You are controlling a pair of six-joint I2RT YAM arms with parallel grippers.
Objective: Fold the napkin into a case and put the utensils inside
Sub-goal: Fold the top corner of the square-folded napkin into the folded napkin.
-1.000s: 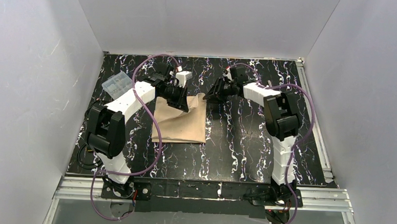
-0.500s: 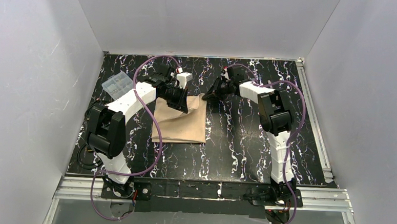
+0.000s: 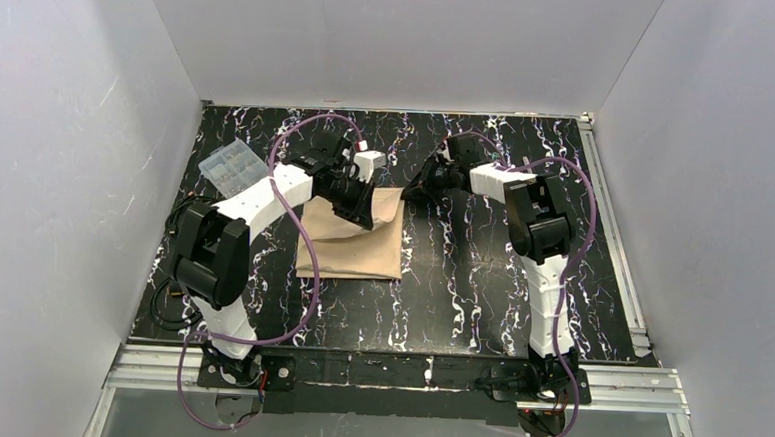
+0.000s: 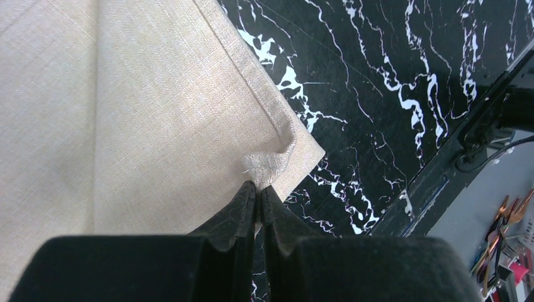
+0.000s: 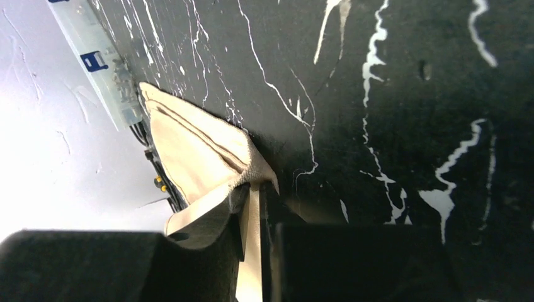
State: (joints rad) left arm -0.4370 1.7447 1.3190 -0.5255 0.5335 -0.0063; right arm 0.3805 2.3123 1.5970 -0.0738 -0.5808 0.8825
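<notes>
We see the black, white-veined surface (image 3: 460, 282) spreading beneath and around both pairs of fingers. On it the napkin (image 3: 357, 252) is the biggest loose thing. It is a tan cloth lying in flat layers that reaches from the right fingers back toward the arm bases, its far edge raised where it is held.

In the left wrist view, the napkin (image 4: 126, 113) fills the area ahead and to the left of the fingertips. Its hemmed edge runs diagonally down to a puckered corner right at the tips, with bare surface to their right. In the right wrist view, the napkin (image 5: 195, 151) lifts off the surface as a layered flap that narrows toward the fingertips.

The left arm (image 3: 265, 187) reaches in over the cloth's left side, and the right arm (image 3: 539, 216) bends in from the right. A clear compartment box (image 3: 228, 163) sits well to the left of the left fingers, apart from the cloth.

The left fingers (image 4: 250, 201) are pressed together, pinching the napkin's corner. The right fingers (image 5: 239, 207) are nearly together, clamped on a strip of the napkin that passes between them. From above, we see the two pairs near each other, the right fingers at the cloth's far right corner, the left fingers (image 3: 361, 205) over its middle.
</notes>
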